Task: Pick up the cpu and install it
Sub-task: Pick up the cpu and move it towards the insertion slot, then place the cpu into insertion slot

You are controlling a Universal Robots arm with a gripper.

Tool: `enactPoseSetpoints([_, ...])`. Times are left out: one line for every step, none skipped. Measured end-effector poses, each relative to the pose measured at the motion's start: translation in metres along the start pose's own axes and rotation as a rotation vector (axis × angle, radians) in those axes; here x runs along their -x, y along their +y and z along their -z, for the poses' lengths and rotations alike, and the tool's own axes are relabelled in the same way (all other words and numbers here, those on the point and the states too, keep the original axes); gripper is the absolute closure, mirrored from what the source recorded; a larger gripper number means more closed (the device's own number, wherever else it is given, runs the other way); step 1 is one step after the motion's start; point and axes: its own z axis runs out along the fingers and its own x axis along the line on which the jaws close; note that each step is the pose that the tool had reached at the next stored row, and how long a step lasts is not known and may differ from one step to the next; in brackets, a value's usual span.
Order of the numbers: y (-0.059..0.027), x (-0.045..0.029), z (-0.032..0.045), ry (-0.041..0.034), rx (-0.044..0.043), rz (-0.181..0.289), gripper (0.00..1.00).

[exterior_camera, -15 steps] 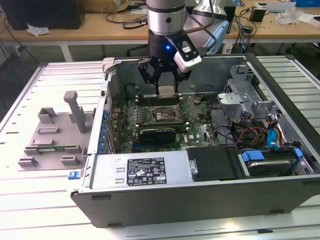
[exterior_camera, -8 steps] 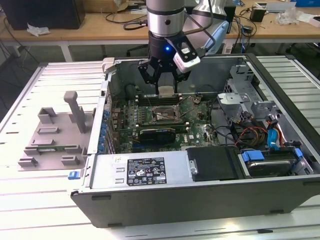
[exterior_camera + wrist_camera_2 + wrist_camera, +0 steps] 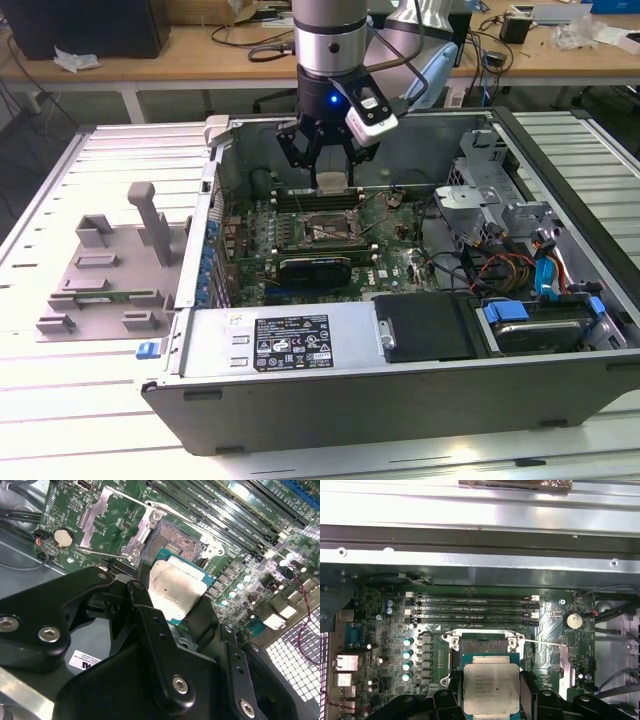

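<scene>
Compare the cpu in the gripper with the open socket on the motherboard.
The cpu has a plain pale metal top; the socket shows a dark contact field inside a metal frame. The cpu hangs clamped in the gripper above the board; the socket sits fixed on the green motherboard, its retaining frame swung open. Both are square and look about alike in footprint.

cpu (image 3: 491,687) | you see a flat square chip, pale silver-grey lid, green edge | lid up | gripped in the hand (image 3: 330,165) | over the open socket (image 3: 484,647)
</scene>
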Motion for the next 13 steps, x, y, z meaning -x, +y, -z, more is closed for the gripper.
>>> enactPoseSetpoints([0.0000,0.0000,0.0000,0.0000,-0.0001,0.000,0.46])
enactPoseSetpoints([0.0000,0.0000,0.0000,0.0001,-0.0002,0.000,0.46])
enactPoseSetpoints([0.0000,0.0000,0.0000,0.0000,-0.0001,0.000,0.46])
enactPoseSetpoints([0.0000,0.0000,-0.0001,0.0001,-0.0001,0.000,0.46])
enactPoseSetpoints([0.0000,0.0000,-0.0001,0.0000,-0.0001,0.000,0.46])
enactPoseSetpoints([0.0000,0.0000,-0.0001,0.0001,-0.0002,0.000,0.46])
enactPoseSetpoints([0.0000,0.0000,-0.0002,0.0000,-0.0001,0.000,0.46])
enactPoseSetpoints([0.0000,0.0000,-0.0003,0.0001,-0.0001,0.000,0.46])
enactPoseSetpoints([0.0000,0.0000,-0.0003,0.0001,-0.0001,0.000,0.46])
enactPoseSetpoints([0.0000,0.0000,-0.0003,0.0000,-0.0001,0.000,0.46])
enactPoseSetpoints([0.0000,0.0000,-0.0004,0.0001,-0.0001,0.000,0.46])
enactPoseSetpoints([0.0000,0.0000,-0.0004,0.0001,-0.0001,0.000,0.46])
enactPoseSetpoints([0.0000,0.0000,-0.0004,0.0001,-0.0001,0.000,0.46])
